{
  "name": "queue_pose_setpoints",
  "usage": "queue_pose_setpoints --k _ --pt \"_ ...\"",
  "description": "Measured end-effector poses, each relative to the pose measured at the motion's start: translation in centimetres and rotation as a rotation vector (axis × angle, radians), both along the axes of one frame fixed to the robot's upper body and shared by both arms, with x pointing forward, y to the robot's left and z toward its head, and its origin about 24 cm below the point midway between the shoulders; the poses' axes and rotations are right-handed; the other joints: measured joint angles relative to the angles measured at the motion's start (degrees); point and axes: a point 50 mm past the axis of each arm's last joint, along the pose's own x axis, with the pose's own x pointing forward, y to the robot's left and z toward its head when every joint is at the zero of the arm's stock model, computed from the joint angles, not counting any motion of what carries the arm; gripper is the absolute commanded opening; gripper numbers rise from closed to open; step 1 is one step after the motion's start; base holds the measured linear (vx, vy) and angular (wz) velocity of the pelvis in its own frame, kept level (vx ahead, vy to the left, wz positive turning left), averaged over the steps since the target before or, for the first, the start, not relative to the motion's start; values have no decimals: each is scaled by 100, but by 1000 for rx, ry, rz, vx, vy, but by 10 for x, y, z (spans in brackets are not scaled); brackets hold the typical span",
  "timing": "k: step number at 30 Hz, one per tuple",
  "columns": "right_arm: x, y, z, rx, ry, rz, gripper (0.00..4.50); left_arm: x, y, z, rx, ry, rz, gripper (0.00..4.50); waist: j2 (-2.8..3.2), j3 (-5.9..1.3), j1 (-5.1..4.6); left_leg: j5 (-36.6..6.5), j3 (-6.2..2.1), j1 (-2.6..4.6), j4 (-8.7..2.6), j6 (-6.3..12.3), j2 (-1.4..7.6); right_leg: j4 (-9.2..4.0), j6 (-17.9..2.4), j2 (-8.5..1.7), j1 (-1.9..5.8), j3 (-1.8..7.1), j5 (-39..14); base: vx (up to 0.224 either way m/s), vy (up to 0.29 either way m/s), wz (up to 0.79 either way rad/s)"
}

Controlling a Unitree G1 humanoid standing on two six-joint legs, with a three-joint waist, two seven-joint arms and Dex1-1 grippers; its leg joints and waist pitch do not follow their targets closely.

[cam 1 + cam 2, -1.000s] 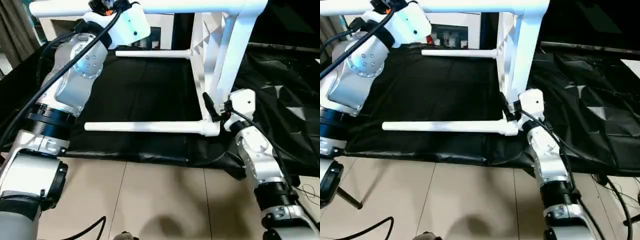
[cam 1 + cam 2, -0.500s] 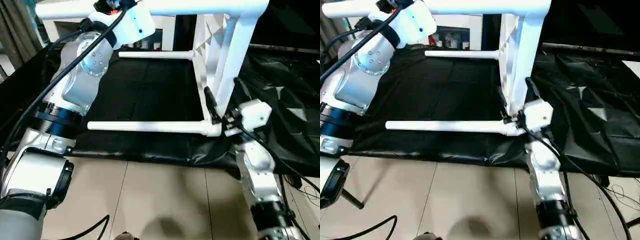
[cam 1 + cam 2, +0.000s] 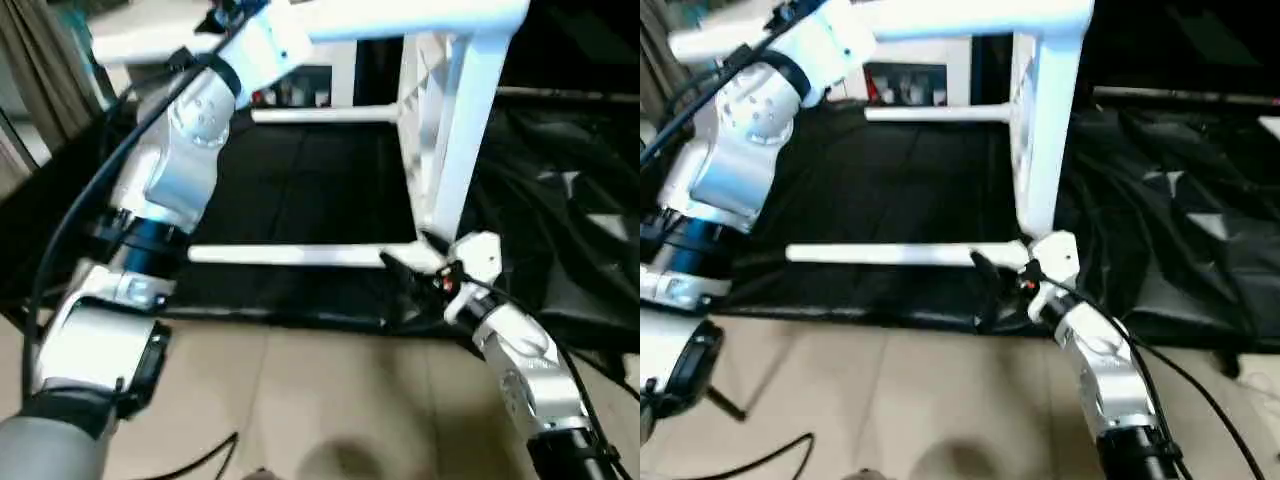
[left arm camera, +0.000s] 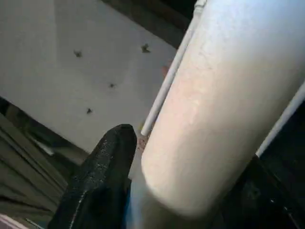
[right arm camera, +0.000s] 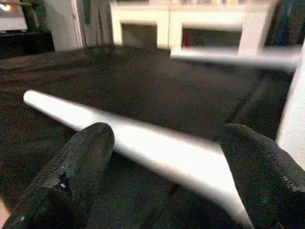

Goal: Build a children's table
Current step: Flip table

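Observation:
The children's table stands on its side on the black-draped work table (image 3: 300,180), its ribbed tabletop (image 3: 428,110) upright and its legs pointing to my left. My left gripper (image 3: 236,12) is shut on the upper near leg (image 3: 420,18); in the left wrist view that leg (image 4: 214,105) lies against one black finger (image 4: 102,176). The lower near leg (image 3: 290,255) lies just above the cloth. My right gripper (image 3: 398,288) stands open at the foot of this leg, close to the tabletop's bottom corner. The leg (image 5: 157,152) runs between its spread fingers (image 5: 76,167). A far leg (image 3: 320,115) shows behind.
The work table's front edge (image 3: 300,318) runs just under the lower leg, with beige floor (image 3: 320,400) below it. Crumpled black cloth (image 3: 570,180) covers the right side. A white cabinet (image 3: 330,75) stands behind the table.
My right gripper has dropped from the tabletop's lower corner and turned to my left, so its open fingers now straddle the lower leg. The left gripper keeps its hold. The camera has shifted.

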Motion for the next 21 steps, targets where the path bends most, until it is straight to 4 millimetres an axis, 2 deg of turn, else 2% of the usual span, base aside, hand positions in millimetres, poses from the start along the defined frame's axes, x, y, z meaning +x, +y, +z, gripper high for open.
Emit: queue_pose_setpoints --k 4,6,11,15,18,21 --pt "0 0 -6 15 74 -9 392 -1 4 9 -108 -9 -3 226 24 -10 25 23 -1 -6 -7 36 0 0 11 -2 -1 -7 -6 0 0 0" --pt "0 0 -7 13 86 -7 430 -2 7 14 -177 -15 -6 226 23 -10 35 23 0 -10 -2 37 0 -4 11 -3 2 -7 -7 0 0 0" --pt "1 2 -7 57 97 -39 450 -3 13 18 -334 -13 -11 226 12 -7 37 29 1 -27 2 48 -1 -31 7 -5 4 -8 -5 0 0 0" --pt "9 0 4 170 60 -85 450 -3 16 18 -403 -1 -15 226 -15 1 28 29 1 -35 3 53 0 -39 6 -5 2 -8 -4 0 0 0" --pt "17 8 21 281 -21 -40 450 -4 17 18 -434 6 -15 226 -23 -2 19 29 1 -36 3 54 1 -41 7 -5 3 -12 -4 0 0 0" --pt "24 11 22 307 -32 -27 450 -5 22 18 -461 8 -5 226 -40 -2 2 29 1 -38 3 54 1 -43 5 -5 3 -13 -3 0 0 0"
